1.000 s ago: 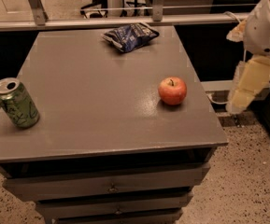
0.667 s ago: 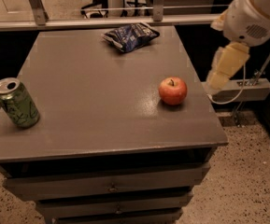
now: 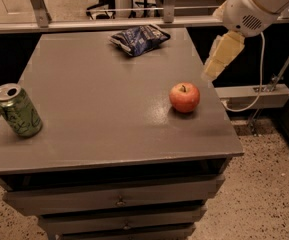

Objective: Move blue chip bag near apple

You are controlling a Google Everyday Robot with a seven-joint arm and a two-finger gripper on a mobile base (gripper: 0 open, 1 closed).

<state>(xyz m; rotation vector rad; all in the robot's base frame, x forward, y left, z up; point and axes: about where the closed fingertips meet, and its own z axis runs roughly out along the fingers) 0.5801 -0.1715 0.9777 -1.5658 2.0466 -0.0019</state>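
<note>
Blue chip bag (image 3: 139, 39) lies at the far edge of the desk (image 3: 99, 114), right of centre. Apple (image 3: 184, 97) sits near the right edge, well in front of the bag; can (image 3: 18, 110) stands at the left edge. Hand (image 3: 210, 73) hangs beyond the desk's right edge, just behind and right of the apple.

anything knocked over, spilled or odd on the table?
Nothing stands out: blue chip bag lies at the far edge, apple sits right, green can stands left, no spill. Claw hangs past the right edge.
</note>
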